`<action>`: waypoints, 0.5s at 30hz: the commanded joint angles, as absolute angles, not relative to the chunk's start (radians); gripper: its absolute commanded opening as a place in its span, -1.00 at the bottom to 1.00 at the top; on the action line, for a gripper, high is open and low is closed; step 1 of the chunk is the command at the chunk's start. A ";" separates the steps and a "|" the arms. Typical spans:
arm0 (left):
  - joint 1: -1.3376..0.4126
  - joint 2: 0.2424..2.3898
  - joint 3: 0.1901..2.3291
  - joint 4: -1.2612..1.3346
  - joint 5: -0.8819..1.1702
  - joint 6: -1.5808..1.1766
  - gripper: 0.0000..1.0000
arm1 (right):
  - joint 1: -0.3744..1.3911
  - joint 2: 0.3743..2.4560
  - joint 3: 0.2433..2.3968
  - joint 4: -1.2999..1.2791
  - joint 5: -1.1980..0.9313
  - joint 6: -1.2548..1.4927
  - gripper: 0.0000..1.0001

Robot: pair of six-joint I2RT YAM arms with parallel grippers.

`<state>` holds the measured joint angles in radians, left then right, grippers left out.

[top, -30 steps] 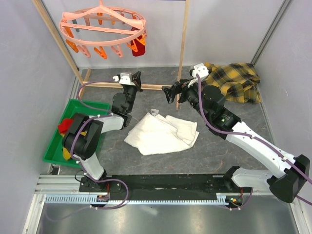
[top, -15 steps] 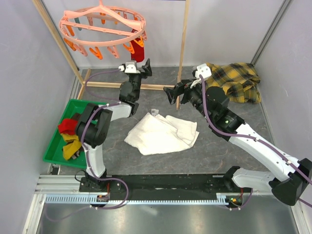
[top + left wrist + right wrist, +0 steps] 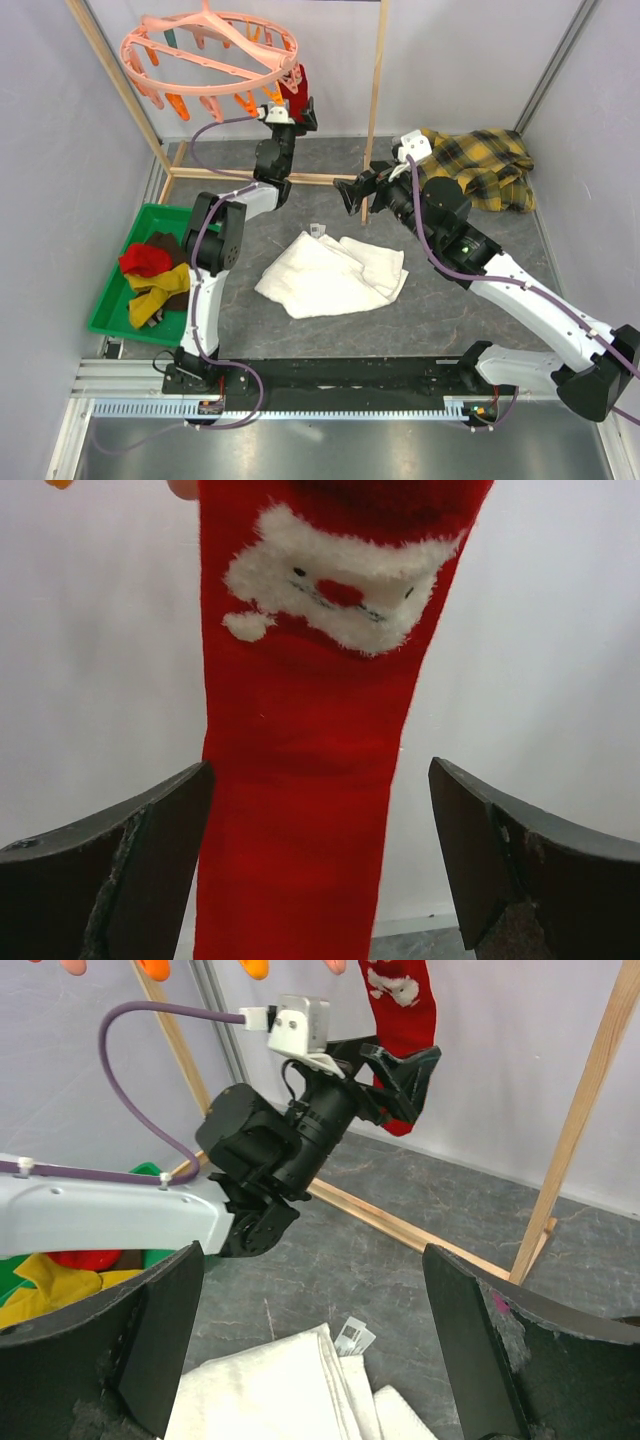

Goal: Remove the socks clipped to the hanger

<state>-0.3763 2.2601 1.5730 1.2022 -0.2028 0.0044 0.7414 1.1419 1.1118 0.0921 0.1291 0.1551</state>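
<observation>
The salmon-pink hanger point(image 3: 210, 45) hangs at the back left. One red sock point(image 3: 293, 88) with a white Santa face stays clipped to its right side. My left gripper point(image 3: 302, 112) is raised to it and open. In the left wrist view the red sock point(image 3: 300, 800) hangs between the open fingers point(image 3: 150, 870) of the left gripper point(image 3: 320, 870), close to the left one. My right gripper point(image 3: 350, 190) hovers open over the table; between its fingers point(image 3: 490, 1350) the right wrist view shows the left gripper point(image 3: 400, 1072) at the sock point(image 3: 402, 1015). Red, mustard and brown socks point(image 3: 152, 282) lie in the tray.
A green tray point(image 3: 105, 318) sits at the left edge. A white towel point(image 3: 335, 272) lies mid-table and a yellow-black plaid shirt point(image 3: 482, 162) at the back right. The wooden rack's post point(image 3: 376, 95) and floor bar point(image 3: 320, 179) stand between the arms.
The left arm moved level across to the hanger's red sock, and its jaws went from shut to open. The right arm barely moved.
</observation>
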 commanded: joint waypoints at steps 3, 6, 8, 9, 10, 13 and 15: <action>-0.379 2.394 1.808 1.131 -0.170 0.009 0.94 | 0.738 1.167 1.169 0.141 0.118 0.110 0.96; -0.380 2.451 1.899 1.080 -0.212 0.009 0.63 | 0.736 1.178 1.178 0.146 0.117 0.107 0.96; -0.380 2.430 1.893 1.085 -0.212 0.011 -0.31 | 0.738 1.189 1.186 0.146 0.114 0.103 0.96; -0.379 2.419 1.873 1.085 -0.187 0.014 -0.57 | 0.738 1.187 1.187 0.146 0.114 0.100 0.96; -0.379 2.411 1.864 1.088 -0.177 0.018 -0.96 | 0.736 1.190 1.187 0.146 0.114 0.100 0.96; -0.373 2.382 1.824 1.094 -0.144 0.025 -0.97 | 0.738 1.192 1.184 0.149 0.123 0.094 0.96; -0.365 2.355 1.781 1.095 -0.121 0.009 -0.97 | 0.736 1.192 1.183 0.150 0.120 0.101 0.96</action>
<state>-0.3763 2.4363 1.8370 1.0737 -0.1703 0.0071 0.7414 1.1912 1.1362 0.1123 0.1287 0.1108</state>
